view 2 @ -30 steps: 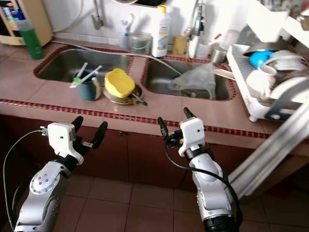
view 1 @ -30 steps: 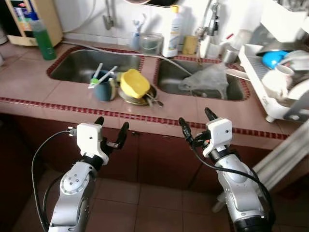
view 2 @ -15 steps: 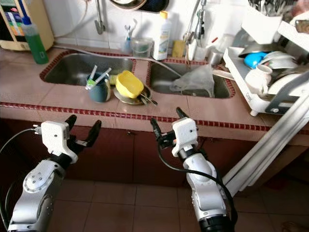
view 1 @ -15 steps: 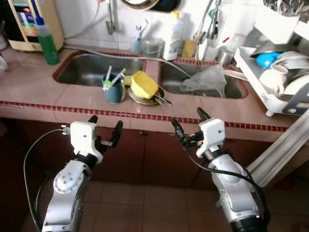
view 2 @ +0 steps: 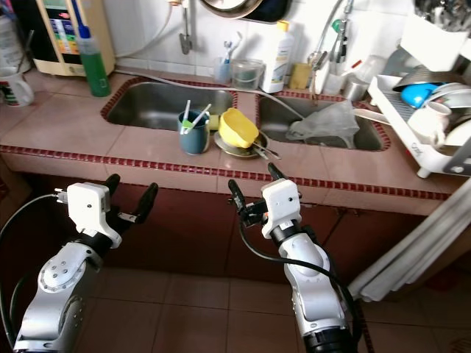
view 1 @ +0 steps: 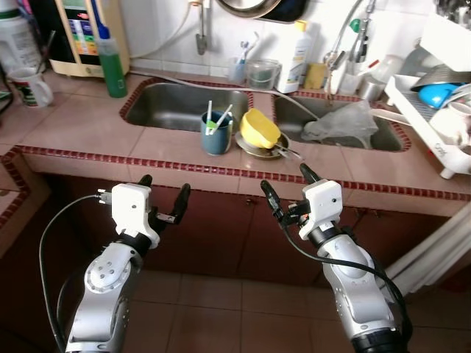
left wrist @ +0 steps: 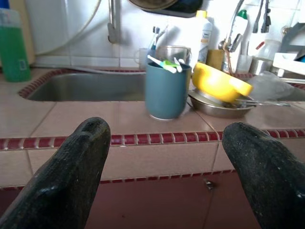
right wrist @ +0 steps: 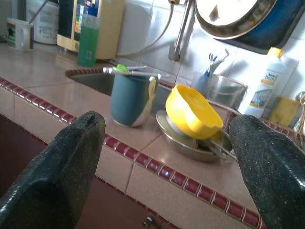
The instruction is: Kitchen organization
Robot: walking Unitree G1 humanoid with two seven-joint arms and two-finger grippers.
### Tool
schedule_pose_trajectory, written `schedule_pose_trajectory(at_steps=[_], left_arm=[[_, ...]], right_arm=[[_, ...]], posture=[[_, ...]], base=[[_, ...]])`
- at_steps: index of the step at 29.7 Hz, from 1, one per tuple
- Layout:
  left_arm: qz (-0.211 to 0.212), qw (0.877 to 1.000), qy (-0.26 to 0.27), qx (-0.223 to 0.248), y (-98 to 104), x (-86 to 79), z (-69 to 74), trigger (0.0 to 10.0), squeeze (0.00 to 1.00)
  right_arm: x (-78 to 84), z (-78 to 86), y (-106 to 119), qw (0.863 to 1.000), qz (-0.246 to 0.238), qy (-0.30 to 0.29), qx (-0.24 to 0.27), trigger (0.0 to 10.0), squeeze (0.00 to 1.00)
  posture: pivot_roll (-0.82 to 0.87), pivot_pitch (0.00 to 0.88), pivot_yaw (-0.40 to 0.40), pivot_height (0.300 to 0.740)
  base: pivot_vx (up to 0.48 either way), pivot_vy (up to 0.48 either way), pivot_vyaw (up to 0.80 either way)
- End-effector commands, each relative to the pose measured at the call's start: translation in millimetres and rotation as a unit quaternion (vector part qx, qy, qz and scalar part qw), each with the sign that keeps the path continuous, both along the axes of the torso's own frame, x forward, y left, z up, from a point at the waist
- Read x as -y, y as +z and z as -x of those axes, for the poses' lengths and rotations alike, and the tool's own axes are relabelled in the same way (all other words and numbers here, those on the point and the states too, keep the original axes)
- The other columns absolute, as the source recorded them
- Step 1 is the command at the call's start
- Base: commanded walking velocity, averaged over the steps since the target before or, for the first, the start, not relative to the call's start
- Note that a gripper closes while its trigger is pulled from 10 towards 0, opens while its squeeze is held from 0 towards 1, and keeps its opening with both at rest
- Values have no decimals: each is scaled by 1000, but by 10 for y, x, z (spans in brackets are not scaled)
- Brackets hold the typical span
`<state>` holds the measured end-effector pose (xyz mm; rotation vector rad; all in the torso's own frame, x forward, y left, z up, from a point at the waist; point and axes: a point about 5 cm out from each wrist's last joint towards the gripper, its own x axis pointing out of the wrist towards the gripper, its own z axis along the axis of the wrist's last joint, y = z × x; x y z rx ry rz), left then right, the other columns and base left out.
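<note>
A blue cup (view 1: 216, 133) holding toothbrush-like sticks stands on the tiled counter in front of the left steel sink. Beside it a yellow bowl (view 1: 259, 127) lies tilted on a metal plate (view 1: 259, 147) with cutlery. My left gripper (view 1: 163, 195) hangs open in front of the counter, higher than its top, pointing at the cup (left wrist: 164, 90). My right gripper (view 1: 284, 188) is open too, higher than the counter top, facing the yellow bowl (right wrist: 191, 112) and cup (right wrist: 130, 99). Both are empty and well short of the counter.
A green soap bottle (view 1: 112, 65) and a white mug (view 1: 28, 86) stand at the counter's left. A crumpled plastic bag (view 1: 346, 123) lies in the right sink. A white dish rack (view 1: 440, 125) with a blue bowl sits at the far right. Dark cabinet doors face me.
The camera has shifted sideways, so more of the counter's left side shows. Both grippers stay open in the same pose.
</note>
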<state>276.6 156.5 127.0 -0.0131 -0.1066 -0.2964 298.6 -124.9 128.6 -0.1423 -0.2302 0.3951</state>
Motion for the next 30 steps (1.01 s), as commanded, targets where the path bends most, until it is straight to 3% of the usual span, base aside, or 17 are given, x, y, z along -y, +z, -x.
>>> schedule_pose_trajectory(at_steps=[1, 11, 30], left_arm=[[-3, 1000, -17, 3, 24, 68, 6, 10000, 0], [-7, 1000, -22, 2, 21, 73, 16, 10000, 0], [-5, 1000, -27, 3, 25, 100, 11, 10000, 0]], right_arm=[[63, -11, 27, 1000, -1, -10, 3, 10000, 0], [53, -8, 23, 1000, 0, -9, 2, 10000, 0], [49, -14, 32, 1000, 4, -7, 5, 10000, 0]], posture=[[9, 3, -38, 740], [11, 9, -37, 740], [8, 14, -39, 740]], base=[[0, 0, 0], [0, 0, 0], [295, 0, 0]])
